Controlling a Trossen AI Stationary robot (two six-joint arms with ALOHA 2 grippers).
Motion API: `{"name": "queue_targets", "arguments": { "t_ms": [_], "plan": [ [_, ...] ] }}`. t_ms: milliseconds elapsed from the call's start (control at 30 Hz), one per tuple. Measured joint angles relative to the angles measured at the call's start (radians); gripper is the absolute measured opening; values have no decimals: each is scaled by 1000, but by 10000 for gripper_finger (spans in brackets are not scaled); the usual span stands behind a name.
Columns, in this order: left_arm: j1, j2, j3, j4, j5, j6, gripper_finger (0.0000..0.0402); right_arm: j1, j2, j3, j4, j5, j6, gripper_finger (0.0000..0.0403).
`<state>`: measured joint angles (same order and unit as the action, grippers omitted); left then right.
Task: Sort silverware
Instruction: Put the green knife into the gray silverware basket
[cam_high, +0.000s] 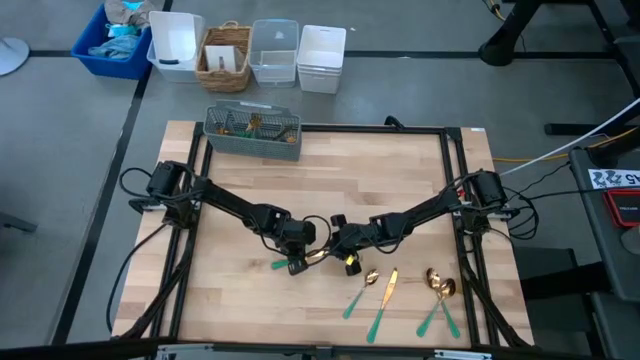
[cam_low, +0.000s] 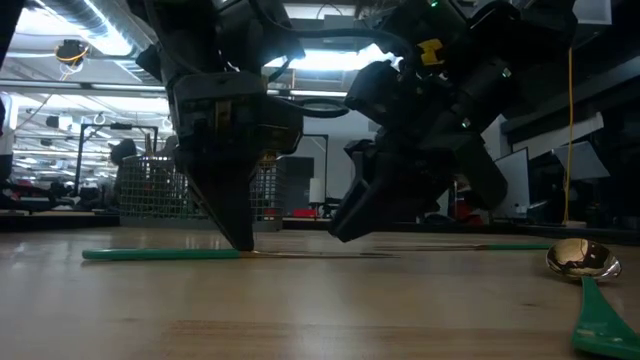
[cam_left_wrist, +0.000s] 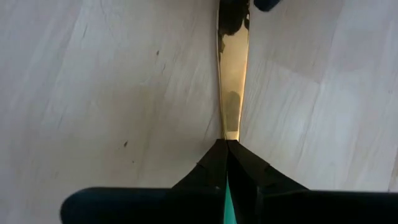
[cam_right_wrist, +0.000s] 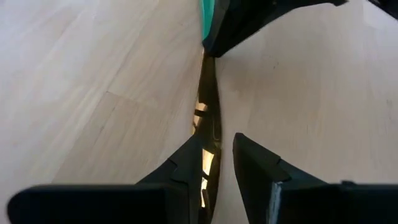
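While left end effector (cam_high: 296, 262) pinches knife (cam_left_wrist: 232, 93) at blade-handle junction, piece lies flat on worktop (cam_high: 330, 190), mid-front. You see right end effector (cam_right_wrist: 217, 163) parted, straddling blade tip, not touching it. Remaining silverware (cam_high: 400, 292) sits near front-right edge; mesh caddy (cam_high: 253, 132) at back-left corner awaits. No legible writing.
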<state>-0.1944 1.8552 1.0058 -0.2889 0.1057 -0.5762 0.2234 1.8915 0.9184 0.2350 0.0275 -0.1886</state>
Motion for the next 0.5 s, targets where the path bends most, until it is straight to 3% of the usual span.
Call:
{"name": "queue_targets", "arguments": {
  "t_ms": [233, 500],
  "plan": [
    [1, 1, -2, 47, -1, 5, 1, 0, 0, 3, -35, -20, 0, 92],
    [1, 1, -1, 45, -6, 26, 1, 0, 0, 121, -314, -21, 0, 92]
  ]
}}
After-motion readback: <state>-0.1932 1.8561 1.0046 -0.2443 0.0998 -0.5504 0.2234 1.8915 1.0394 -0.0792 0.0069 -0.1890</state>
